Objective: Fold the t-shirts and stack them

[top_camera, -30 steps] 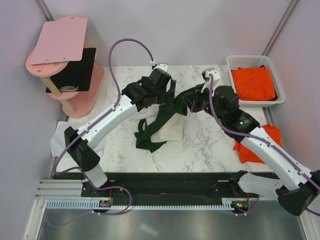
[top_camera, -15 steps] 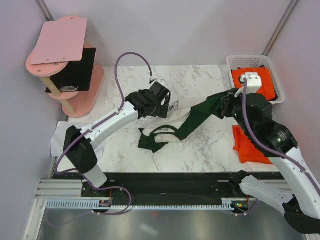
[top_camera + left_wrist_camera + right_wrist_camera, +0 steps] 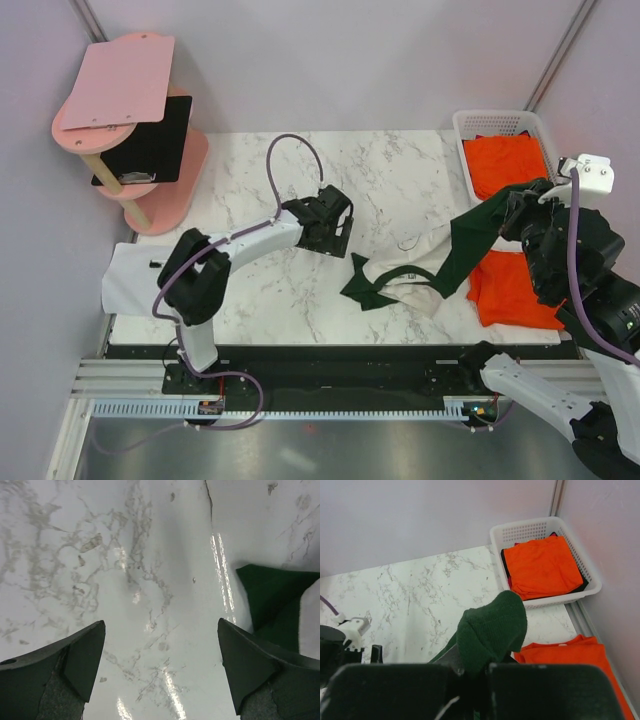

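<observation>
Top external view: cream-white t-shirt with dark green sleeves (image 3: 405, 280) lies bunched right of centre on white marble worktop (image 3: 400, 170); one green sleeve is drawn up and rightward into right hand (image 3: 518, 208), pressed together and pinching that sleeve; shirt's long axis runs from low heap at left to raised end at right; left hand (image 3: 335, 232) spread wide, holding nothing, just left of heap; left wrist view shows green cloth beside its right finger; left hand judged nearer the free end; folded bright orange t-shirt (image 3: 515, 295) lies below lifted sleeve; more orange t-shirts (image 3: 505, 165) in white plastic basket (image 3: 500, 118) beyond; either could get snagged.
</observation>
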{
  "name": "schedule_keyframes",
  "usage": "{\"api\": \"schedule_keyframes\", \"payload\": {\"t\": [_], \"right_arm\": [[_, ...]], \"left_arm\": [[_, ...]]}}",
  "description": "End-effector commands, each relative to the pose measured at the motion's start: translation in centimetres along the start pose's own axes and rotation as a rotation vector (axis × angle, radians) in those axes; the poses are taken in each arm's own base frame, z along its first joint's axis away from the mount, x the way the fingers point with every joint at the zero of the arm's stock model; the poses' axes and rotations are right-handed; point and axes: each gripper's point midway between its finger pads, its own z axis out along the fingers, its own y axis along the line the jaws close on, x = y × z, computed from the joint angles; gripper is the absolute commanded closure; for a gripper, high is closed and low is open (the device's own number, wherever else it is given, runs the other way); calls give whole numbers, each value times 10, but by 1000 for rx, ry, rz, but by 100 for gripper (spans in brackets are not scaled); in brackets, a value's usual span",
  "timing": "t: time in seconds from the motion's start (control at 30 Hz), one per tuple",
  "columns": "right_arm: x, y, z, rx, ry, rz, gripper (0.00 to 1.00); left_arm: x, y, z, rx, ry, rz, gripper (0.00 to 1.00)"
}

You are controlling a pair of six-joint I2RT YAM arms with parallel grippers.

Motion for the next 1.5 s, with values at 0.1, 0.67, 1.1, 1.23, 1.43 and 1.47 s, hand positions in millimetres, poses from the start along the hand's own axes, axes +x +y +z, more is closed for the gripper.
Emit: {"api": "schedule_keyframes", "payload": {"t": [0.1,0.67,1.1,1.23,1.43,1.47], "right_arm": [[2,2,2,-2,6,7,100],[123,245,165,-545,392,-132,100],[58,434,37,-1077,201,-277,100],[-4,415,2,-1144,94,-150,100],[-91,336,-42,-1105,-106,-63,100],[-84,325,-36,-1053,-99,-72,100]], "left_arm": [[-6,-55,24,203,17,-60,2],[-79,173,-126,-206,-227,-346,0],[-15,215,-92,-300,-83,-393,0],[-9,215,-84,-306,-62,-389,0],[-11,214,-82,-297,-70,-406,0],[-11,212,-81,-289,-68,-406,0]]}}
